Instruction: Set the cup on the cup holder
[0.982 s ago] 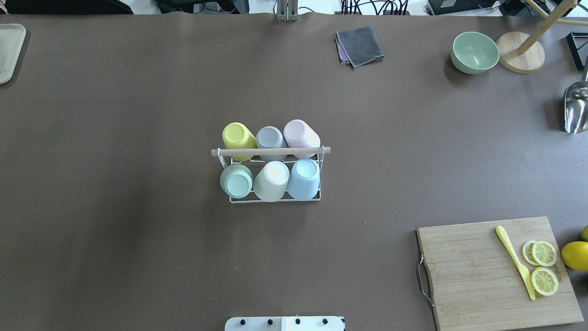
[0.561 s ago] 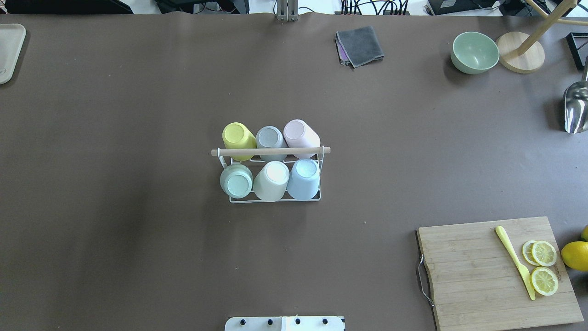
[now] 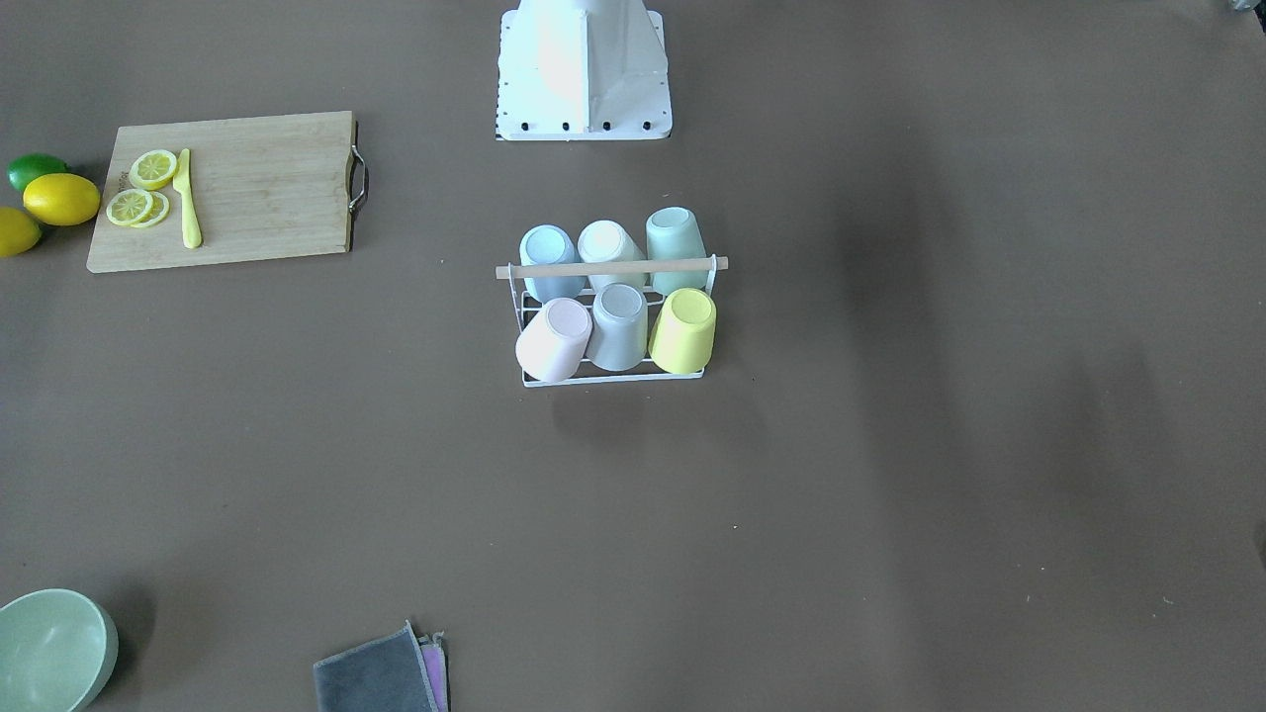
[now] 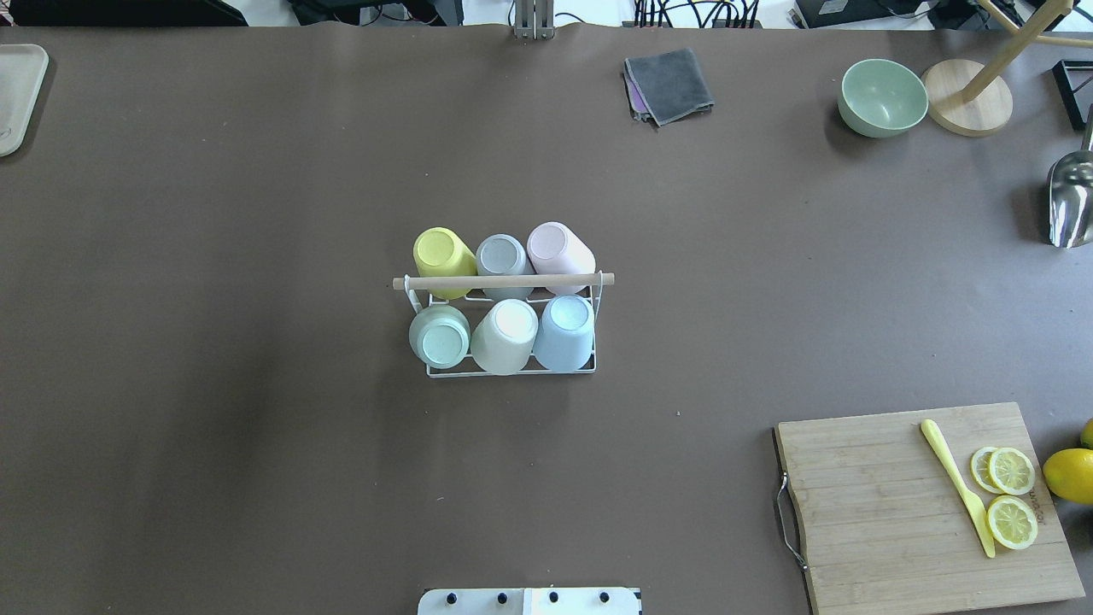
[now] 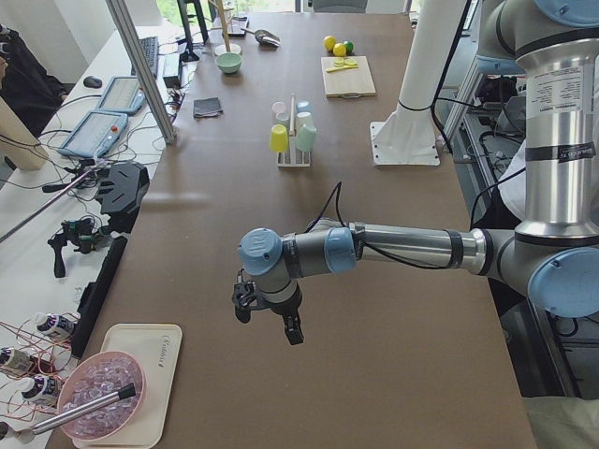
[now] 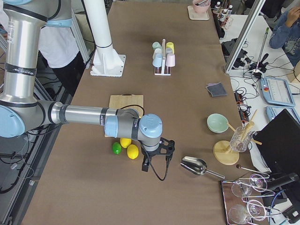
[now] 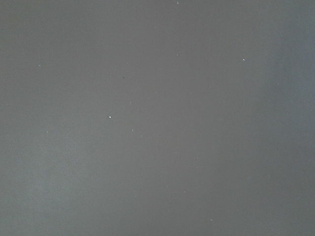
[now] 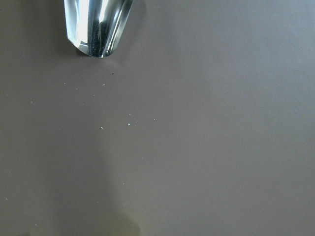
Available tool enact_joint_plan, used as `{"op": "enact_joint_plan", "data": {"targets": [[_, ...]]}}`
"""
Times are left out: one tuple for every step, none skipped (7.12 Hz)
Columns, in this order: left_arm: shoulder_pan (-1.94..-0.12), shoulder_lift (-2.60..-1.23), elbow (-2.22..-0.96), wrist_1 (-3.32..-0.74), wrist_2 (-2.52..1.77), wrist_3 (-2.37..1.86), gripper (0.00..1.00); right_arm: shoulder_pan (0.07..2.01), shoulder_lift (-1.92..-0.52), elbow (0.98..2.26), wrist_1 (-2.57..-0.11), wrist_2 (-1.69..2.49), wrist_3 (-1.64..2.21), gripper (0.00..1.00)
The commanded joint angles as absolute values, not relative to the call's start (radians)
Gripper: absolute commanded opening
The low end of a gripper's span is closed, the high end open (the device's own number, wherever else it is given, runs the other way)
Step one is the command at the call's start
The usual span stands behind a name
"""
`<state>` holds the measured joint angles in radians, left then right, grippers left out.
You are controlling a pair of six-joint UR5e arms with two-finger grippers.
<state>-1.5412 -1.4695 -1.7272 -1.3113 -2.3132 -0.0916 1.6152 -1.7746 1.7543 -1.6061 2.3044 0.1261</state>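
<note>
Six cups (image 4: 504, 335) fill the cup holder (image 4: 546, 279), so placing seems finished, no grasp needed; the left pincer (image 5: 268, 322) and right pincer (image 6: 157, 157) both stand wide open.

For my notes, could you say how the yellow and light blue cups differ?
The yellow cup is in the cup holder's far row, the light blue cup in its near row. The yellow cup is at the robot's left end, the light blue cup at the right. Both are upside down.
</note>
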Motion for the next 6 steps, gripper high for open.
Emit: {"op": "enact_joint_plan", "data": {"targets": [[-1.542,-1.468,-1.727,-1.312,-2.313,-0.092,0.98,1.615,-1.77,1.753,-1.606,2.306,0.127,1.0],[-1.542,-1.47,-1.729,-1.312,-2.313,-0.091,0.98,1.615,-1.77,1.755,-1.606,2.304,0.126,1.0],[-1.542,-1.468,-1.732,-1.312,-2.313,-0.091,0.98,1.615,-1.77,1.755,-1.606,2.304,0.127,1.0],[-1.542,-1.468,-1.729,-1.312,-2.313,-0.091,0.98,1.615,-1.77,1.755,-1.606,2.306,0.126,1.0],[-1.542,-1.468,-1.73,-1.316,-2.312,-0.091,0.98,1.615,-1.77,1.755,-1.606,2.306,0.127,1.0],[-1.54,-1.471,-1.73,-1.348,-2.31,-0.091,0.98,1.615,-1.77,1.755,-1.606,2.306,0.127,1.0]]}}
